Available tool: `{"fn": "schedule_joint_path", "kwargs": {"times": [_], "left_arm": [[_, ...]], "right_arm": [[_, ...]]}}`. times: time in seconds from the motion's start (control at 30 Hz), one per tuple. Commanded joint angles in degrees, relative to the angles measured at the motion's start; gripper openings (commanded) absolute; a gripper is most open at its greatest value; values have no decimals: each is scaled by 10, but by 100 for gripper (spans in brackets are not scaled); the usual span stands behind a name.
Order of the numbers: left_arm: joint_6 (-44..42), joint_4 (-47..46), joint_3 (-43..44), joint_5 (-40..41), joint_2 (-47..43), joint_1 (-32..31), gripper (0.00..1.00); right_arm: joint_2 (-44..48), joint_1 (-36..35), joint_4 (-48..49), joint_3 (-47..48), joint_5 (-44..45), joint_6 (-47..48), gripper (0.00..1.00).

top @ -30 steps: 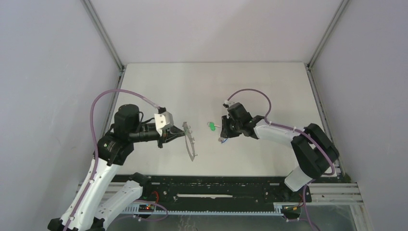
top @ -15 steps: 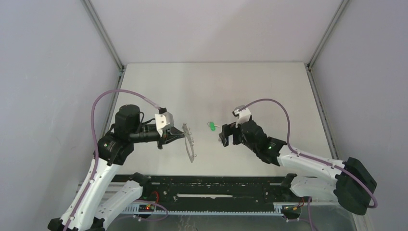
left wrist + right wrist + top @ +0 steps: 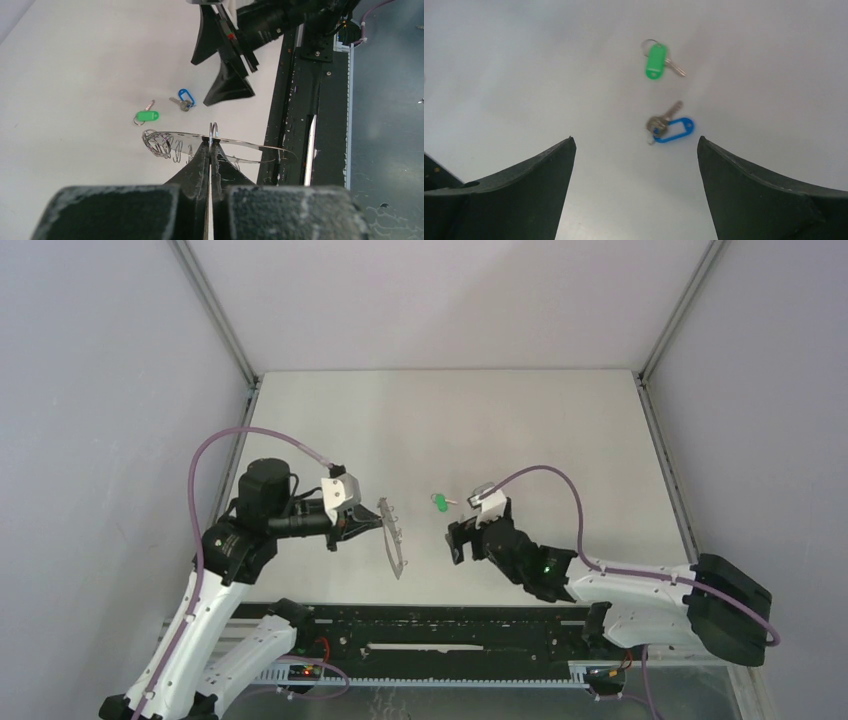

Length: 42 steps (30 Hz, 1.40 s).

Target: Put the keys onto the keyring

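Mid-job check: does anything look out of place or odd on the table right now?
Nothing looks damaged. The left tool is shut on the keyring, holding it on edge, but the green key and blue key lie loose on the table, and the right tool hangs open and empty above them.

White table (image 3: 450, 420) bears green key (image 3: 655, 60) and blue key (image 3: 669, 129).

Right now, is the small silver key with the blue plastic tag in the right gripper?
No, the blue-tagged key lies on the white table, the right gripper open above it.
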<state>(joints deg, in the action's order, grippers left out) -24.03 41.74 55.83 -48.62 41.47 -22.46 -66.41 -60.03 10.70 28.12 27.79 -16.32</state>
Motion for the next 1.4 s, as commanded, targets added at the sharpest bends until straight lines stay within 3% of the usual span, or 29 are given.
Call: {"fn": "schedule_joint_path", "kwargs": {"times": [0.0, 0.1, 0.23, 0.3, 0.6, 1.13, 1.37], "left_arm": [[-3, -1, 29, -7, -9, 4, 0], [-1, 1, 29, -5, -13, 4, 0], [1, 1, 25, -2, -17, 4, 0], [2, 1, 27, -3, -17, 4, 0], [7, 1, 32, 2, -17, 4, 0], [11, 2, 34, 5, -17, 4, 0], [12, 3, 32, 2, -16, 4, 0]], "right_arm": [[-34, -33, 83, -3, 44, 39, 100], [-70, -38, 47, 13, 68, 7, 100], [-91, -13, 40, 14, 27, -23, 75], [-110, -13, 55, 14, 18, -12, 71], [-170, -8, 91, 26, -36, 22, 62], [-223, 3, 71, 66, -2, 41, 41], [-226, 8, 59, 66, -2, 37, 39]]}}
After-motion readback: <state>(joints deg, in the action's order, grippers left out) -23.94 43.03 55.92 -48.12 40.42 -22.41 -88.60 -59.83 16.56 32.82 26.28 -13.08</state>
